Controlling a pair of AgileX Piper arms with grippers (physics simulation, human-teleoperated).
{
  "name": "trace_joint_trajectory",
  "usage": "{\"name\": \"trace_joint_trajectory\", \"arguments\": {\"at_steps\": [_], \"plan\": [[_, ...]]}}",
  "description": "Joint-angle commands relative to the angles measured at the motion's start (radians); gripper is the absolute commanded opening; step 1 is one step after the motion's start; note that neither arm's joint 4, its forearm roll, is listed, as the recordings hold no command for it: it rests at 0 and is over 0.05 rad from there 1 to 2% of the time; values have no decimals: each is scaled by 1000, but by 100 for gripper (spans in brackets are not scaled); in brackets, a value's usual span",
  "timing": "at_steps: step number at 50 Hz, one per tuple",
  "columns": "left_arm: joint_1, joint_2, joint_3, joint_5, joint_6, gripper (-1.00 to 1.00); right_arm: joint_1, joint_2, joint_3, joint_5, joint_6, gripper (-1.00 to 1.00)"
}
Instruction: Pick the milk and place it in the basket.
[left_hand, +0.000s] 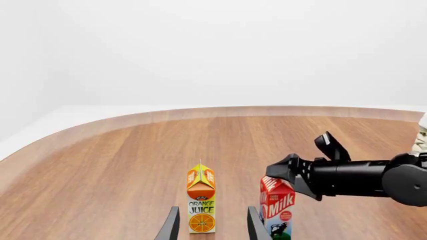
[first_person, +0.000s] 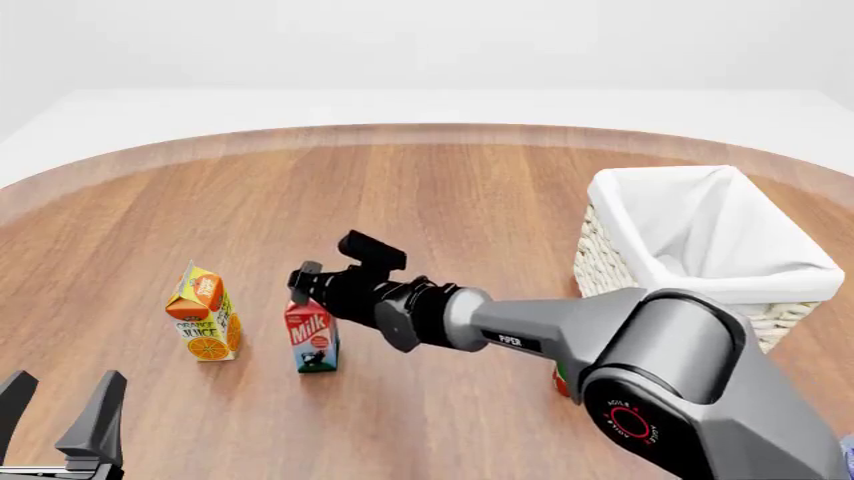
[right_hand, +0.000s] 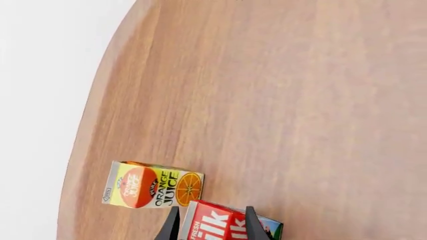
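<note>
The milk (first_person: 312, 341) stands upright on the wooden table, with a red top and a blue-and-white lower part; it also shows in the left wrist view (left_hand: 277, 206). My right gripper (first_person: 306, 285) reaches in level from the right and is open, its fingers straddling the carton's red top (right_hand: 215, 225). Whether the fingers touch the carton is not clear. The basket (first_person: 603, 262), cream wicker with a white lining, stands at the right. My left gripper (first_person: 60, 412) is open and holds nothing, low at the near left.
An orange juice carton (first_person: 203, 316) stands just left of the milk, a small gap between them. A bit of red peeks from behind the right arm (first_person: 558, 380) near the basket's front. The table's curved far edge (first_person: 427, 130) runs across the back.
</note>
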Motion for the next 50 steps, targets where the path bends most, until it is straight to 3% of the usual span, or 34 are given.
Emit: {"name": "trace_joint_trajectory", "arguments": {"at_steps": [1, 33, 50], "plan": [[0, 0, 0, 0, 0, 100, 8, 99, 65, 29, -43, -100], [0, 0, 0, 0, 0, 100, -25, -41, 156, -18, -113, -100], [0, 0, 0, 0, 0, 100, -21, -80, 178, -35, -118, -100]]}}
